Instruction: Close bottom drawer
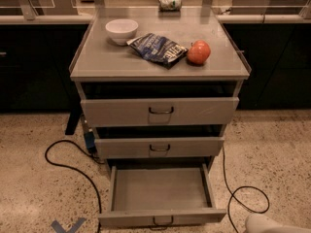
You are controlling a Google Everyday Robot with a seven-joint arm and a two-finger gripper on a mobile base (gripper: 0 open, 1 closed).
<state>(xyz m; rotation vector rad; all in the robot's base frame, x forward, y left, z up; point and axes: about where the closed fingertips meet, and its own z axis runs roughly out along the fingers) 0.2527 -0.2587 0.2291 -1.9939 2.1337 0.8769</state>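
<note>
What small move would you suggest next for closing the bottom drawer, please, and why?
Probably bring the claw across to the front of the bottom drawer, near its handle. The drawer stands pulled well out, while the claw sits at the lower right edge of view, beside the drawer's corner and not touching it.

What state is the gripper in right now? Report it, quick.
Gripper: only a white part shows at the bottom right corner, beside the pulled-out bottom drawer; open, shut or holding cannot be told.
</note>
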